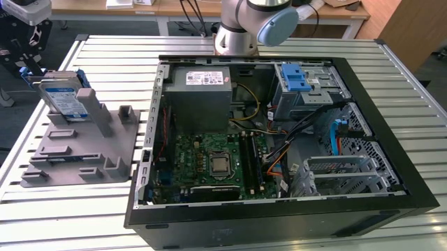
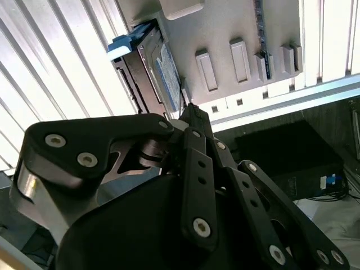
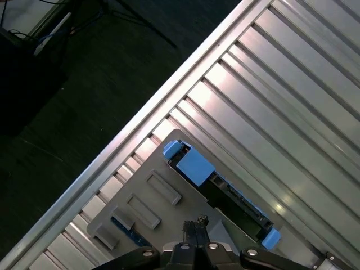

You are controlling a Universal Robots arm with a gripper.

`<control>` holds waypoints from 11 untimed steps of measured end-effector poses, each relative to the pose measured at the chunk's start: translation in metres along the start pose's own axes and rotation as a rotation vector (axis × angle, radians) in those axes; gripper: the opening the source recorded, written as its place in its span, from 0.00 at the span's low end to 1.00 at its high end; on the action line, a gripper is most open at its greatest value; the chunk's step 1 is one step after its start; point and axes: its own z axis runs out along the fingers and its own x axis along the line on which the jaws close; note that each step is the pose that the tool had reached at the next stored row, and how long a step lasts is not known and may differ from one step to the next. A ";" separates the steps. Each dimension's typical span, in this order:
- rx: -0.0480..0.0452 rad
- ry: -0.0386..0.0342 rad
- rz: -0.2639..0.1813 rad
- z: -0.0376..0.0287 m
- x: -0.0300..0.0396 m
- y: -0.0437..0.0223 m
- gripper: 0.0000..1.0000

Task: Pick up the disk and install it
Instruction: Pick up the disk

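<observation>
the disk [image 1: 62,99] stands on edge in a slot of the grey holder [image 1: 77,151], at about ten o'clock in the exterior view, well apart from the open computer case [image 1: 363,65] that takes up the middle and the three o'clock side. the gripper [image 3: 196,225] hangs above the disk, near its upper edge, with its jaws drawn together and empty in both wrist views. the disk looks like a stiff metal slab, fairly heavy for its bulk, with smooth faces that could slip, and it should not be knocked. its blue side rails [image 3: 194,164] are plastic and may flex, so the safer hold is probably across the two broad faces near the upper edge, which the holder leaves free. nothing crowds the disk from above. the slatted surface [image 1: 104,57] ends close beyond the holder at nine o'clock. inside the case, the drive cage [image 1: 307,89] at four o'clock sits among cables and sheet-metal walls, a tighter space.
</observation>
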 end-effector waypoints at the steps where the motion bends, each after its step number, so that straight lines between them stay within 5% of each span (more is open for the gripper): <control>1: 0.0000 -0.0001 0.000 0.0000 0.0000 0.0000 0.11; 8: 0.0010 0.0009 -0.002 0.0007 -0.0058 0.0091 0.11; 11: 0.0011 0.0025 -0.043 0.0014 -0.0055 0.0093 0.11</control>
